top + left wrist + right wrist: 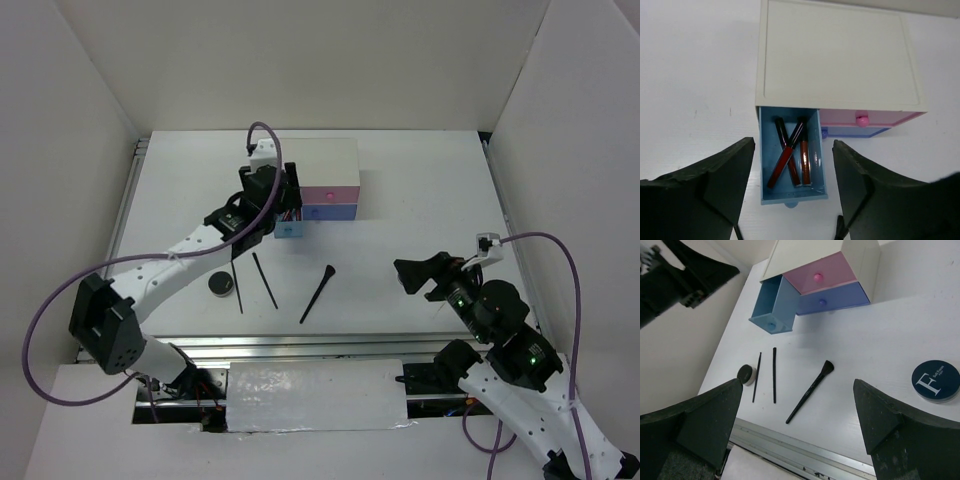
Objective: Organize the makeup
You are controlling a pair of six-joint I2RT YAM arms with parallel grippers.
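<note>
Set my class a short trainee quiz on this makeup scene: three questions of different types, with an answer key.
1. True or false: the pink drawer is pulled out.
2. How many tubes lie in the open blue drawer?
3. Which of these lies loose on the table? A: a sponge. B: a brush. C: a comb.

Key: 1 false; 2 three; 3 B.
</note>
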